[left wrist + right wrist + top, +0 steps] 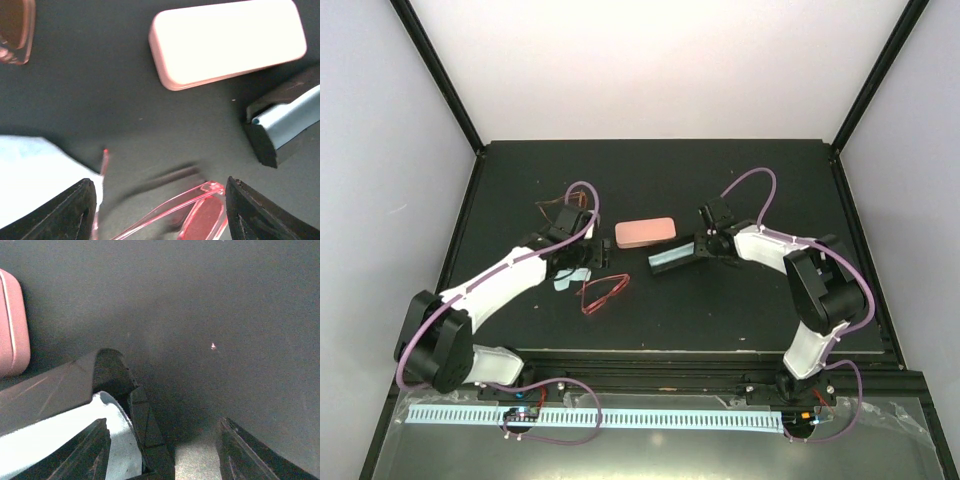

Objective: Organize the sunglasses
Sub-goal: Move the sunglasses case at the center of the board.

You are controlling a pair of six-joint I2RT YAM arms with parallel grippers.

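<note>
Overhead and wrist views of the sunglasses task. The red-pink sunglasses (603,293) lie on the table (740,190) just below centre of the overhead view, unfolded. Their long axis runs on a diagonal from lower left to upper right. The left tool (160,184) hangs just behind them with its fingers (65,212) wide apart and nothing held. In the left wrist view the front bar and one lens show by the right finger, running down toward the bottom edge, and a thin temple arm runs across the gap. The brownish-amber sunglasses (15,30) lie at the upper left of the wrist view, beyond the same tool, and a light blue cloth (30,170) lies at the lower left. The pink case (645,232) sits closed above centre. To its right the black case (672,259) lies open with a blue lining or cloth inside. The right tool (162,425) is at that case's end, fingers apart, and no grip on the case shows. The left arm is clearly nearer to both pairs.
</note>
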